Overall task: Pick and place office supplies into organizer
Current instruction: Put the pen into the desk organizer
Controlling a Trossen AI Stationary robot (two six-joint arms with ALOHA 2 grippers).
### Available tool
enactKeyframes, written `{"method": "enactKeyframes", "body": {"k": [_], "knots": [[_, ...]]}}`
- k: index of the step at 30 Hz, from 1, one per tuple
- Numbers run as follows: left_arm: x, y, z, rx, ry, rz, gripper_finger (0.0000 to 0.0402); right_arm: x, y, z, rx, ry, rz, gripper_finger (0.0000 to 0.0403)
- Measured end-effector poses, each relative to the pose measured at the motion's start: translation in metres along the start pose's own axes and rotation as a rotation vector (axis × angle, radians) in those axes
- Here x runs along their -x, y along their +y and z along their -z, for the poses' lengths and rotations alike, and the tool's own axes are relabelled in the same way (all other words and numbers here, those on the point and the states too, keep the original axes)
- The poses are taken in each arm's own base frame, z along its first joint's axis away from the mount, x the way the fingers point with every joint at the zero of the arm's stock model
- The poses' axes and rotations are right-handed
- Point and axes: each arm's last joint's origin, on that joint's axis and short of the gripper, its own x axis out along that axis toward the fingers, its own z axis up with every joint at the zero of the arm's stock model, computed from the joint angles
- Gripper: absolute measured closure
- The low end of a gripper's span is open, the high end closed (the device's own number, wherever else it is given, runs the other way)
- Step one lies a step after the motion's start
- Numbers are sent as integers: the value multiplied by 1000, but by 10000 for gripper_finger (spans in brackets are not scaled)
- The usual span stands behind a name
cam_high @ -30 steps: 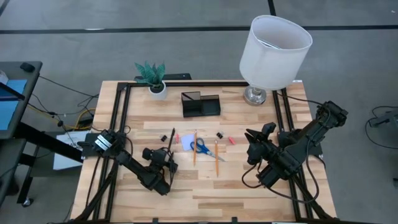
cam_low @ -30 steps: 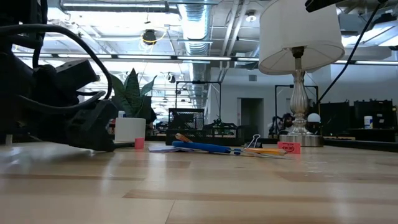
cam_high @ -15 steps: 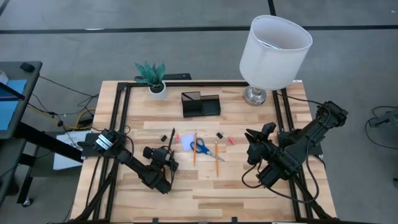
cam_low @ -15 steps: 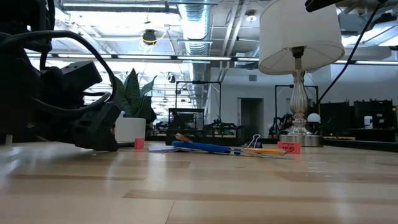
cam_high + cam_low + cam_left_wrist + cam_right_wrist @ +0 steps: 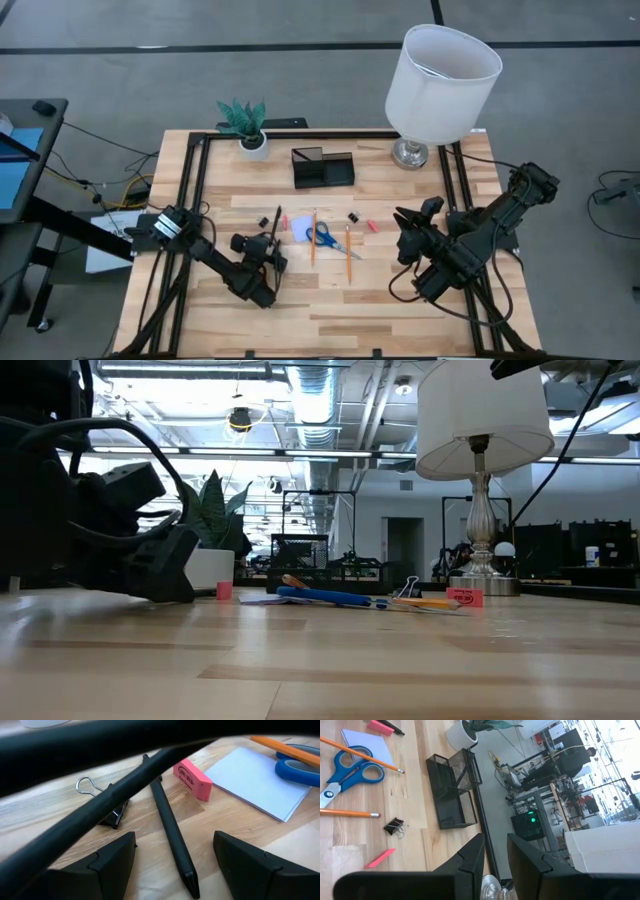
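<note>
Organizer (image 5: 323, 168) sits at the far middle of the desk (image 5: 330, 300), btw the potted plant (image 5: 246, 124) and the lamp (image 5: 440, 80), nothing visible in it from the high view. Supplies lie in a loose cluster nearer the front: black pen (image 5: 170, 827), pink eraser (image 5: 192, 779), binder clip (image 5: 107, 805), note pad (image 5: 260, 782), scissors (image 5: 322, 237), two pencils (image 5: 313, 238) & a 2nd clip (image 5: 352, 217), a small red bit (image 5: 374, 226) to the right. Left arm reaches low across the desk from the left edge, wrist bent down twd the pen. Left end effector (image 5: 174, 862) is spread wide, fingers either side of the pen's near end, not touching it, holding nothing. Right arm is folded back at the right side, well apart from the supplies; right end effector (image 5: 494, 855) shows fingers close together w/ a narrow gap, nothing btw them.
</note>
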Motion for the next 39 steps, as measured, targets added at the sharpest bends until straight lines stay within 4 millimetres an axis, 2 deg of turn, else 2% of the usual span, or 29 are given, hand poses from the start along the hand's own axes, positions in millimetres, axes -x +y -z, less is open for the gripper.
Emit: {"method": "enactKeyframes", "body": {"k": [14,39], "knots": [[-3,0,-2,1,3,-15,151,-5,-2,-1,-3,19,8,326],[-4,1,-2,12,-10,-17,313,-5,-2,-1,-4,20,7,326]]}}
